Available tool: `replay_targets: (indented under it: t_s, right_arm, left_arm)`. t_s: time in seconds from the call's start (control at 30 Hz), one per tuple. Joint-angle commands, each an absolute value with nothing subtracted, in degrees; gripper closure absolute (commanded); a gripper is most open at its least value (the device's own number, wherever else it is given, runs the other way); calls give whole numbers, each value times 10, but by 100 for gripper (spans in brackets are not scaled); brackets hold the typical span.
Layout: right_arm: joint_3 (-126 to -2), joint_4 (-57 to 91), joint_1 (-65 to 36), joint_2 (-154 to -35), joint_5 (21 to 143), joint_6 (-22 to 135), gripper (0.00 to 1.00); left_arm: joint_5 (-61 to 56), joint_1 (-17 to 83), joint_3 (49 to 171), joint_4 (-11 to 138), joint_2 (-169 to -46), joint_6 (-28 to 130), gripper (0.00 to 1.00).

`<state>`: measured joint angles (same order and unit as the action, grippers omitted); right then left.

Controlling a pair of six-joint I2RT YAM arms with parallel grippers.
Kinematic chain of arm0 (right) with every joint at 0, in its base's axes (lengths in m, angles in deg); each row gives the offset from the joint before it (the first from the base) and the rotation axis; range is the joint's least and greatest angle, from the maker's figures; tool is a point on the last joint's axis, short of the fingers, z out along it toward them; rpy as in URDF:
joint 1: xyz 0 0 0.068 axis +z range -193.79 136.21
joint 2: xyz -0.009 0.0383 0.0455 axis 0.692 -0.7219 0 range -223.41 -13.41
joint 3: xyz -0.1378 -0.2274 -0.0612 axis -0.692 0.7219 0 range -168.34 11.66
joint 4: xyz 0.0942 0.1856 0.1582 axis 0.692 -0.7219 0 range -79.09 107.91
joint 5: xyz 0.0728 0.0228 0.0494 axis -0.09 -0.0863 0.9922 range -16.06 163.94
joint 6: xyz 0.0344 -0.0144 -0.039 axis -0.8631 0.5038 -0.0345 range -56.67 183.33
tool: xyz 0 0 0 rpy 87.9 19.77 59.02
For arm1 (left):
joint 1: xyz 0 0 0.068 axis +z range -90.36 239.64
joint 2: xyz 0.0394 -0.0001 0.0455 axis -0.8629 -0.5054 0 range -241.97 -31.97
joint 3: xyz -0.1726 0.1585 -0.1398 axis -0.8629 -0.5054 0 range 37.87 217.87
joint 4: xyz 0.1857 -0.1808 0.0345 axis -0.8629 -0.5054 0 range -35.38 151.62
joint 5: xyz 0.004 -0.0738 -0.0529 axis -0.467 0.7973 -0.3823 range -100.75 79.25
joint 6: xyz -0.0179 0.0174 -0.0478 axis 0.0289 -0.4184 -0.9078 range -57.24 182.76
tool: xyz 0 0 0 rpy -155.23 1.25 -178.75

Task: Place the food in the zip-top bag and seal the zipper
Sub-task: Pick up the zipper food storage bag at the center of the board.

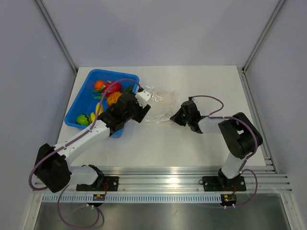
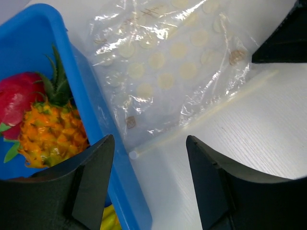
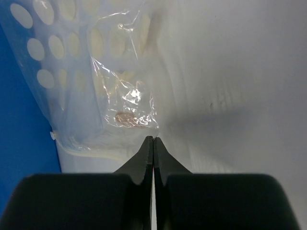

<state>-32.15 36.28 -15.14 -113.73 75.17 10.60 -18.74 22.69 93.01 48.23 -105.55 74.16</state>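
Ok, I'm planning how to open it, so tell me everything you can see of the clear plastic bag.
The bag is clear, crinkly film printed with pale round dots, lying flat and empty on the white table, one edge against the blue bin. Its zipper strip runs along the near edge; open or sealed, I cannot tell. The shut right gripper meets one corner; the open left gripper hovers over the strip's end.

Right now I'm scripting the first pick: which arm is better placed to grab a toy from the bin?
Left. The left gripper hovers open at the blue bin beside the pineapple; the right gripper is shut beyond the zip-top bag.
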Motion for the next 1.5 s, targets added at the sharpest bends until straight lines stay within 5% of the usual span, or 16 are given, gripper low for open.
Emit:
replay_targets:
  t_s: [0.0,0.2,0.5,1.17,1.47]
  right_arm:
    - [-355,341,-155,-1098,763,142,100]
    - [-489,57,-186,-1043,839,240,100]
    - [-593,-143,-220,-1003,938,323,100]
    - [-609,-209,-220,-968,1007,250,100]
    - [-580,-179,-220,-945,993,185,100]
  left_arm:
    - [-116,228,912,506,-1027,766,33]
    - [-39,226,867,505,-994,828,27]
    - [-31,183,861,511,-985,884,31]
    - [52,106,850,586,-1016,861,32]
    - [-121,42,784,673,-1004,823,40]
